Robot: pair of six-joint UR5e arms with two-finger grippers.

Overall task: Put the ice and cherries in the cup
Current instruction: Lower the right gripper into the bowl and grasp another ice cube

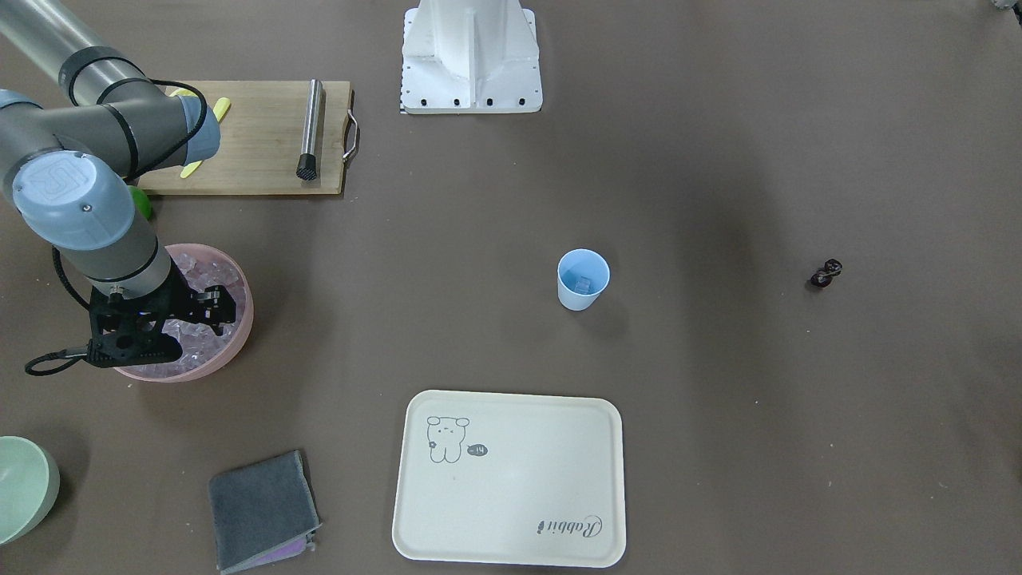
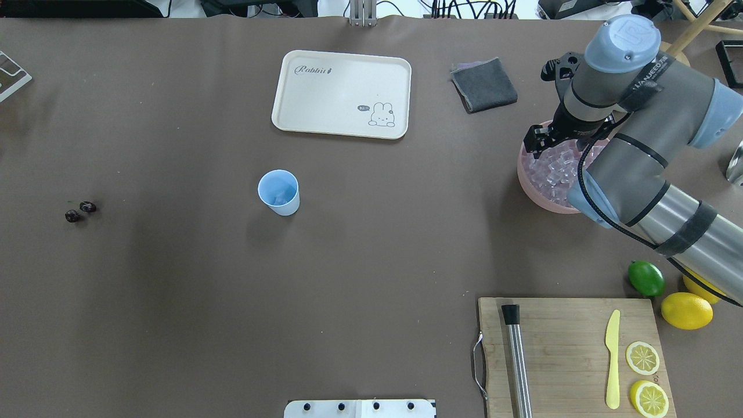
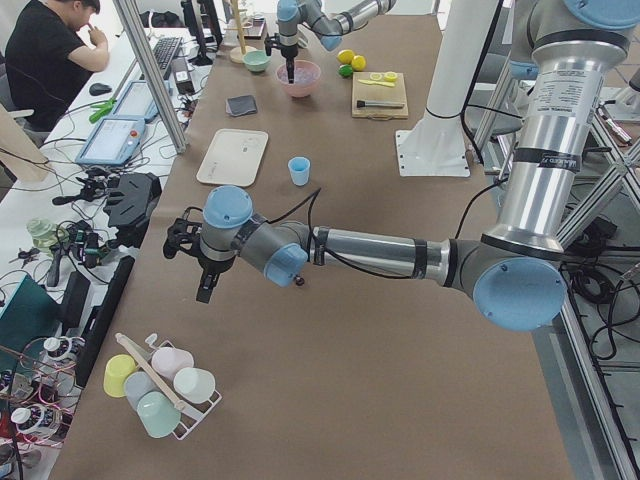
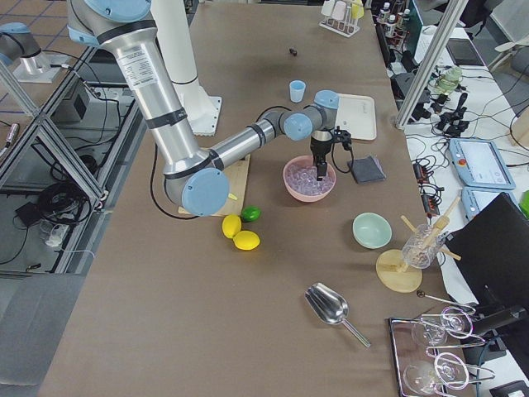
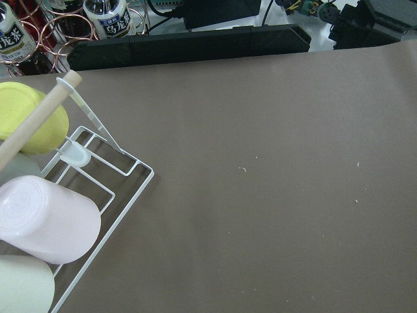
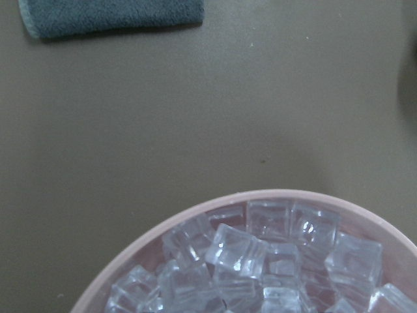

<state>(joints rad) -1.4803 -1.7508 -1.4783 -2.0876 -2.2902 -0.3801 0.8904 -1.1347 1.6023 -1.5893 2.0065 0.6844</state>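
While a brown covering spans the long table [image 2: 371, 261], a wooden cutting board [image 2: 569, 348] lies nearest the robot. Farther out, the blue cup [image 2: 278, 193] holds ice [image 1: 584, 283], and cherries [image 2: 80, 211] lie close together on the robot's left. Right jaws hang over a pink bowl [image 2: 545, 206] of ice; whether they, or the left jaws, are open cannot be told.

Soft, even light falls from above on my table [image 2: 174, 302]; the shadow beside the cup [image 1: 583, 294] is faint and blurred. In my right wrist view the ice [image 6: 238, 251] glints, slightly soft.
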